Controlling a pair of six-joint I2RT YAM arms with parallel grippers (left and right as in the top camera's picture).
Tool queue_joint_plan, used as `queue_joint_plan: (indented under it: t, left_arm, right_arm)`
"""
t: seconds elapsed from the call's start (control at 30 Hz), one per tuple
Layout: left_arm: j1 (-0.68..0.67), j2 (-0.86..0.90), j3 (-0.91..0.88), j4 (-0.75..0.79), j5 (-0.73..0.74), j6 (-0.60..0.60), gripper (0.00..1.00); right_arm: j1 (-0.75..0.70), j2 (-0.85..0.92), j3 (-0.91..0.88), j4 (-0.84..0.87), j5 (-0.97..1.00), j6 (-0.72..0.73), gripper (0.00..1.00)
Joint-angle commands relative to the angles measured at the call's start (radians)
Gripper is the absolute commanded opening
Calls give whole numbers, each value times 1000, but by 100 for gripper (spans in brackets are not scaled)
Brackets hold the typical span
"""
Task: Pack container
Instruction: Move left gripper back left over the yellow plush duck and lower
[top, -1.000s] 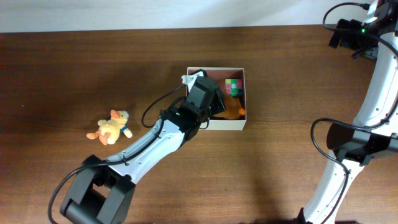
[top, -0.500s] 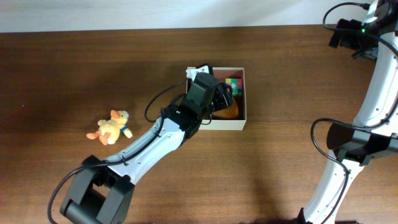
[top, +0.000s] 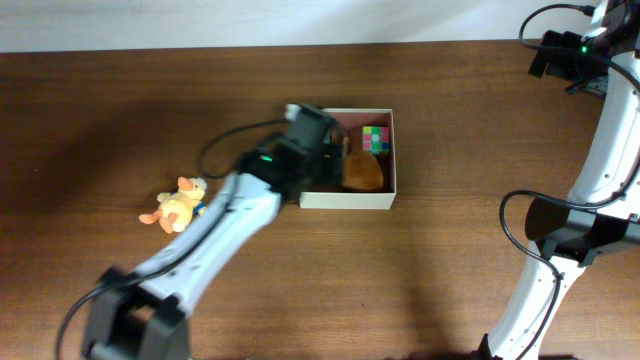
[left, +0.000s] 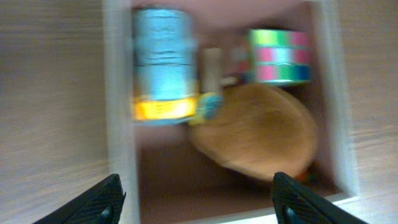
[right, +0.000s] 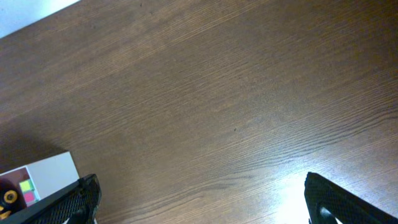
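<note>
Three things lay inside the container (top: 352, 200), which sat near the middle of the surface (top: 100, 100). A multicoloured cube (top: 375, 138) occupied the far right corner, with an orange-brown rounded toy (top: 362, 174) just in front of it. A pale blue and yellow toy truck lay along the left wall, visible only from the left wrist and blurred. They were packed close together, touching or nearly so, which left bare floor along the near side, probably enough for one more piece.

The left hand (left: 199, 202) hung above the container's near-left part, its fingers spread wide with nothing between them, so it did not appear to be carrying anything in. A yellow plush duck (top: 181, 205) lay on the surface well to the left of the container and looked like the next item to pack. The right hand (right: 199, 202) was likewise spread and empty, parked over bare wood toward the far right, seemingly to keep out of the left arm's way.
</note>
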Motion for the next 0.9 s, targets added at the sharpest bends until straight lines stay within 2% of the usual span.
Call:
queue_joint_plan:
  t: [0.0,0.17,0.2,0.37,0.7,0.87]
  left_arm:
    - [106,-169,47,-97,-58,37,80]
    - [257,-298,47,-309,-162,37,87]
    - [297,-313,47,-349,-169,37,95]
    - [407,-302,37,-380,-169,68,99]
    - [519,-114,34,-300,-167,454,99]
    - [528,7,34,-340,-168,520,99]
  right_arm:
    - [-2,-1,6,-6,-5,9,99]
    - [-2,-1,6,-6,-5,9,99]
    - [-2,-1,6,-6,-5,9,99]
    - [-2,-1,6,-6,-5,9,99]
    - [-2,-1,6,-6,-5,9,99]
    - [-2,-1,6,-6,-5,9,99]
